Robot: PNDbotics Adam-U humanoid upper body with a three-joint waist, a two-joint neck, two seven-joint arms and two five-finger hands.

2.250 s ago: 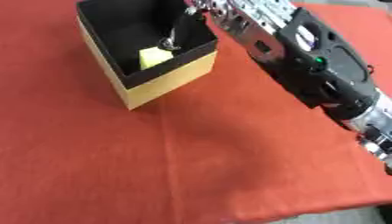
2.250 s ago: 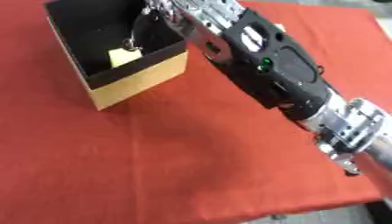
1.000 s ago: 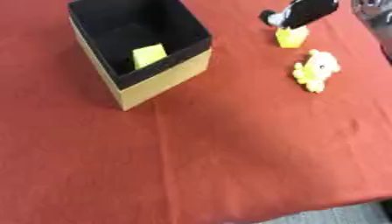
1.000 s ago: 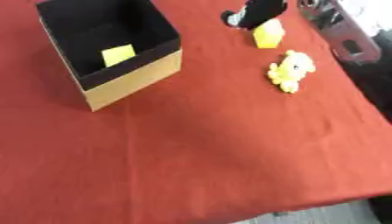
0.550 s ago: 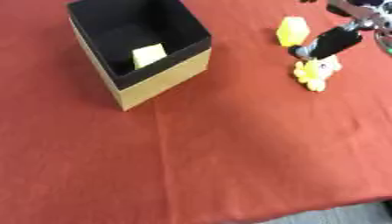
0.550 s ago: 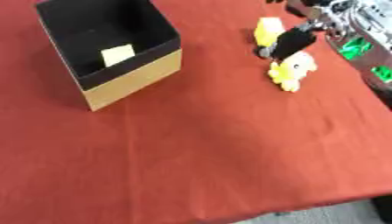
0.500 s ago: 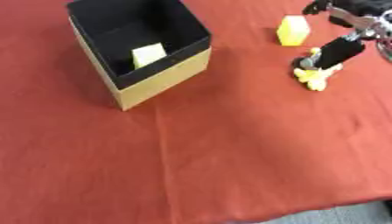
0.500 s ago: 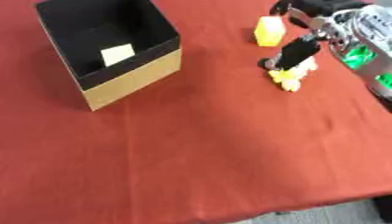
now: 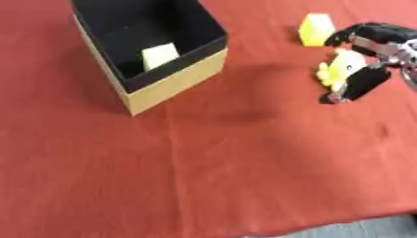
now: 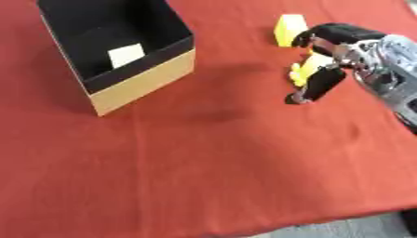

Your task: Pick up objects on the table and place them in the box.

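While the right hand [image 10: 346, 53] reaches in from 3 o'clock, its fingers and thumb spread around a yellow toy [image 9: 346, 67] on the red tablecloth [image 9: 244, 162]. A yellow block [image 9: 316, 29] lies just beyond, at 1 o'clock. The box [image 9: 167, 81], at 11 o'clock, contains a pale yellow item [image 9: 159, 55].

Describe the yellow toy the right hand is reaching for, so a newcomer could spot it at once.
Start at the black-lined cardboard box on the red cloth, then look right to the right hand. The toy sits between its open fingers and thumb: pale yellow and lumpy, unlike the plain yellow block just beyond it.
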